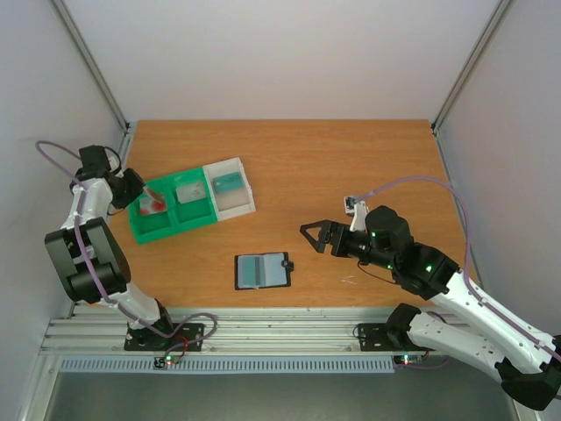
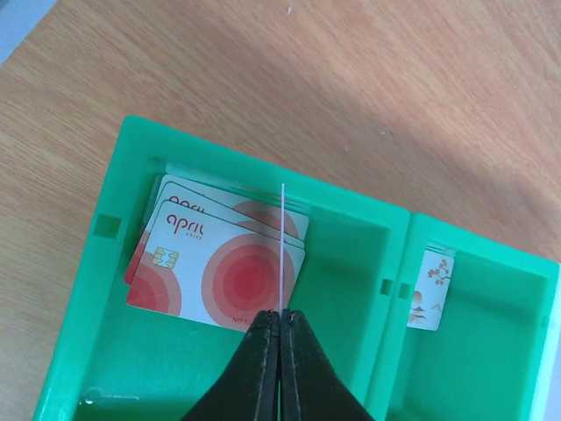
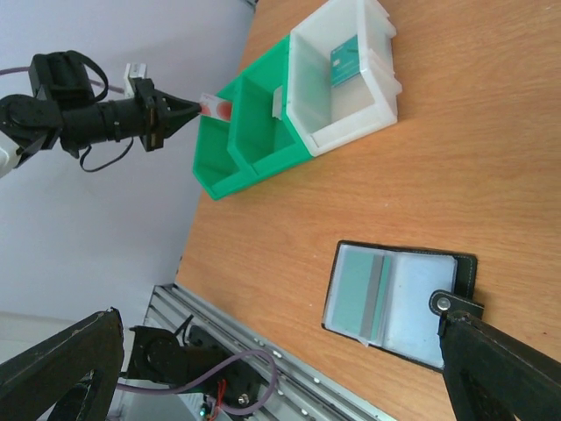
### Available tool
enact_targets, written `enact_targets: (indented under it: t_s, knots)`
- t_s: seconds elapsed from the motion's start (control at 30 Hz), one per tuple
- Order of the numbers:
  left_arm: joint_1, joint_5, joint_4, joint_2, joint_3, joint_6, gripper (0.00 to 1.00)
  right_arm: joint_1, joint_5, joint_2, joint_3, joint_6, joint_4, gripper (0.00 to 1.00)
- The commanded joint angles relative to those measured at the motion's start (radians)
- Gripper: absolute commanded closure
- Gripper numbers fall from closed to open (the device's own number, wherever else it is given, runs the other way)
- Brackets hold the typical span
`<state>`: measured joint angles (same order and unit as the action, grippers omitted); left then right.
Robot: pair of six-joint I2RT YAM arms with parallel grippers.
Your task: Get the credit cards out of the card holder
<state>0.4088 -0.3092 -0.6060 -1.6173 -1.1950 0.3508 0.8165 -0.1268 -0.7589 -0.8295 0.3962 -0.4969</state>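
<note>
Your left gripper [image 2: 280,317] is pinched tight on a thin rigid card [image 2: 282,250], held edge-on. Beyond its fingertips, glossy white-and-red stacked cards [image 2: 219,267] lie flat in the green moulded-plastic tray [image 2: 254,156]. Your right gripper [image 1: 317,237] is spread wide and empty, and the flat black card holder [image 1: 263,270] lies open, pale pockets up, ahead of its fingertips and not touching them.

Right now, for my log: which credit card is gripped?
The whitish, red-blotched card pinched by the left gripper over the green tray; the rest lie ungripped.
</note>
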Motion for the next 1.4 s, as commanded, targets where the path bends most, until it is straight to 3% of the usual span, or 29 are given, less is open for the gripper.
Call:
enact_targets:
  t_s: [0.0,0.47,0.73,1.0,1.2,1.33,1.37]
  knots:
    - [0.004,0.008,0.04,-0.043,-0.022,-0.012,0.98,-0.01,0.031,0.018,-0.033,-0.03,-0.027,0.02]
    - [0.004,0.035,0.028,-0.094,-0.025,-0.003,0.93,-0.028,0.039,0.032,-0.03,-0.034,-0.053,0.02]
    - [0.004,0.062,-0.027,-0.084,-0.056,0.0,0.84,-0.033,0.039,0.036,-0.034,-0.037,-0.073,0.01]
    - [0.004,0.082,-0.115,-0.069,-0.118,0.036,0.62,-0.034,0.036,0.039,-0.043,-0.061,-0.083,0.02]
    - [0.004,0.002,-0.175,-0.038,-0.132,0.083,0.42,-0.033,0.029,0.03,-0.047,-0.044,-0.116,0.02]
    - [0.002,-0.075,-0.215,-0.013,-0.101,0.082,0.27,-0.033,0.015,0.007,-0.049,-0.022,-0.116,0.02]
    - [0.001,-0.105,-0.251,0.007,-0.088,0.063,0.15,-0.033,0.01,-0.016,-0.059,-0.012,-0.128,0.02]
